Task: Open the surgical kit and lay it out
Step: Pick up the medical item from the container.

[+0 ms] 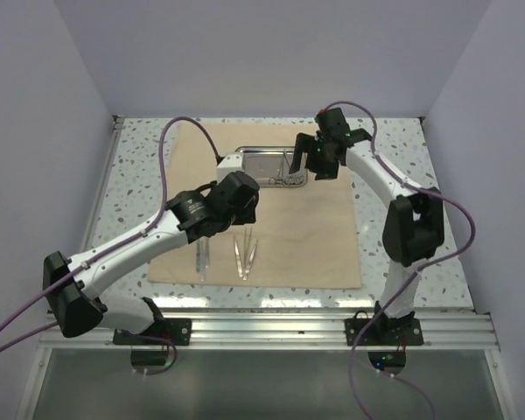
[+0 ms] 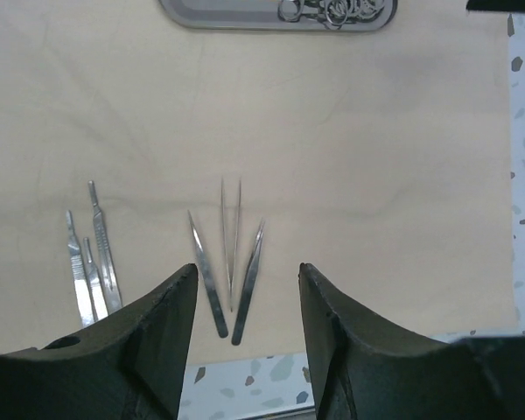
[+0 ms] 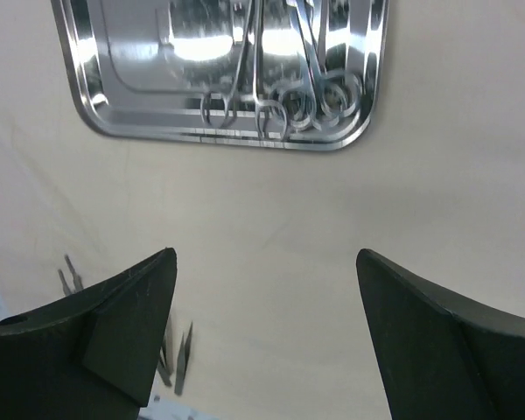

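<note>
Seemingly open cloth [image 2: 376, 175] between tray [image 2: 232, 12], tweezers [image 2: 231, 262]

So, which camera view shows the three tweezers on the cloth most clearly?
The left wrist view: the three tweezers lie whole and sharp on the cloth, near the middle of the picture. The top view shows them whole but tiny. The right wrist view shows one whole and only parts of the others at its lower left.
</note>
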`<state>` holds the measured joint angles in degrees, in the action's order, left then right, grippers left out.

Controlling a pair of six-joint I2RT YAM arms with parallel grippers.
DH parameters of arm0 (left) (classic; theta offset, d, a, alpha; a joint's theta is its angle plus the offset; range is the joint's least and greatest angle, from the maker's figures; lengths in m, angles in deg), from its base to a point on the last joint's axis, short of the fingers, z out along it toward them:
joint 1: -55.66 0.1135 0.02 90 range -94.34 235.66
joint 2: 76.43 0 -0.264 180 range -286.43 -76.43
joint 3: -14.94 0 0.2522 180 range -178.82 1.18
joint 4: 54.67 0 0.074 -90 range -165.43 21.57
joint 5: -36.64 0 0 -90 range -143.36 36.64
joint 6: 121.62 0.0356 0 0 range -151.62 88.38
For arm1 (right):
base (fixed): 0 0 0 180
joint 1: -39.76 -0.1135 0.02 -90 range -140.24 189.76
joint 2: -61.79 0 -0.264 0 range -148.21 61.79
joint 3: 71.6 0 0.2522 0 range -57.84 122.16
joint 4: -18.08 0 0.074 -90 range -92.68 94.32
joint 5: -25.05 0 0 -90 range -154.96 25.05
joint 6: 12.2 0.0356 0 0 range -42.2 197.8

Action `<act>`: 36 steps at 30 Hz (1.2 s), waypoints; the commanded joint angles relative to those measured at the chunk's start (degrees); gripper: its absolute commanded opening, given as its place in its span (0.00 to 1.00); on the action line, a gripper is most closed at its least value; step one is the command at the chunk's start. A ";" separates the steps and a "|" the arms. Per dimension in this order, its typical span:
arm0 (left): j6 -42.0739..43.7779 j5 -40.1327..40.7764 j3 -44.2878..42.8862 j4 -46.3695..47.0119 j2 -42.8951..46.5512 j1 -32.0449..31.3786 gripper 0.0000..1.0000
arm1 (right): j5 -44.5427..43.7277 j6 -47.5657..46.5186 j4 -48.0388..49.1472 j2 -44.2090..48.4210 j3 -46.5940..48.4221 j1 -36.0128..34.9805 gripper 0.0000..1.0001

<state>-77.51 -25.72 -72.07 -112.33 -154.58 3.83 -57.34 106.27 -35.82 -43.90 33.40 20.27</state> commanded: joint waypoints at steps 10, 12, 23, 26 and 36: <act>-4.74 5.05 5.49 -14.54 12.40 0.07 0.53 | -7.53 -5.18 -12.69 -34.58 44.54 0.15 0.83; -3.60 5.67 5.67 -14.81 12.67 0.15 0.53 | -7.53 -4.48 -11.81 -35.28 44.03 0.06 0.79; 5.63 1.63 3.03 -9.98 6.79 3.84 0.53 | -10.87 -4.65 -10.05 -37.57 40.69 -1.87 0.59; 7.30 0.67 3.38 -9.28 6.52 5.42 0.53 | -12.54 -5.00 -10.31 -38.19 39.80 -2.75 0.59; 10.03 -2.15 7.16 -7.69 9.42 11.05 0.52 | -14.91 -4.48 -11.01 -41.44 39.01 -4.25 0.47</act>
<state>-69.45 -27.07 -65.54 -121.97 -147.15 14.03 -71.87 101.38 -45.53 -82.70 73.27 16.14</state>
